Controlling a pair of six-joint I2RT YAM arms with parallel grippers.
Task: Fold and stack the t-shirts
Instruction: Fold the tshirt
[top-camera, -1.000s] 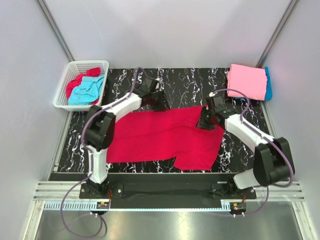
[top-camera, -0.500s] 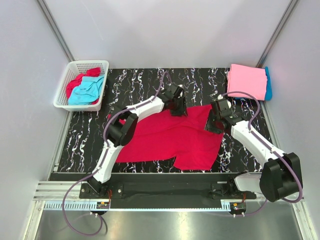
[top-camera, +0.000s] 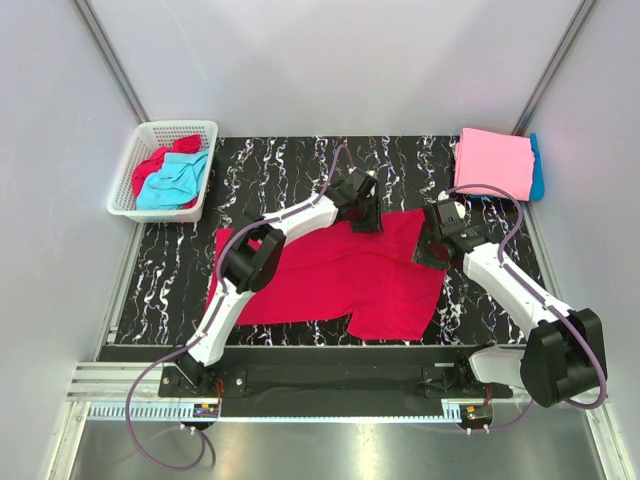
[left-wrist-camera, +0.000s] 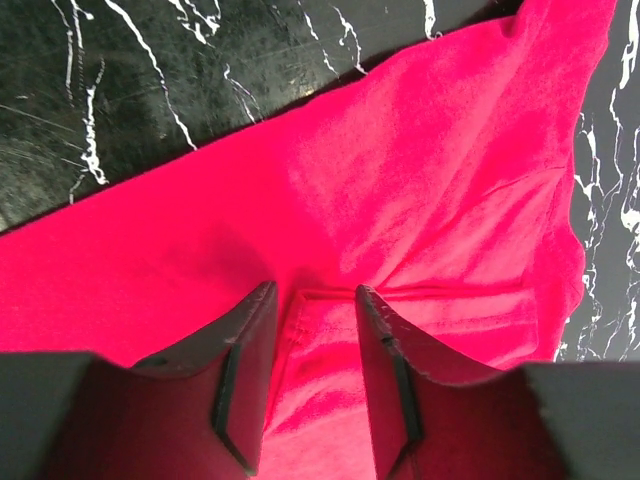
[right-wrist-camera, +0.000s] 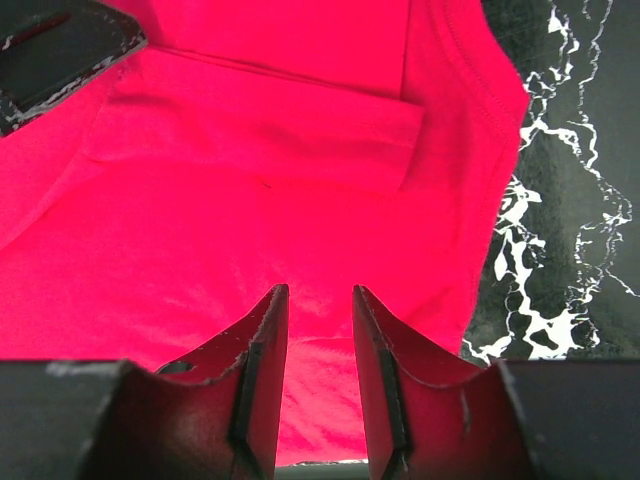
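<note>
Crimson red t-shirt (top-camera: 330, 275): lies spread flat mid-table (top-camera: 300, 160), under both grippers. Left gripper (top-camera: 365, 220) at its far edge, right gripper (top-camera: 431, 248) at its right edge, each with jaws part-way apart over red cloth. Cannot tell whether either grips.

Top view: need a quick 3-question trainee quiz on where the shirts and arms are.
1. Which lies folded at the far right?
A) pink shirt
B) white towel
C) black shirt
2. True or false: the left pincer and the right pincer are both over the red shirt.
3. Fill in: the basket is at the far ___ corner.
Key: 1 A; 2 true; 3 left.
</note>
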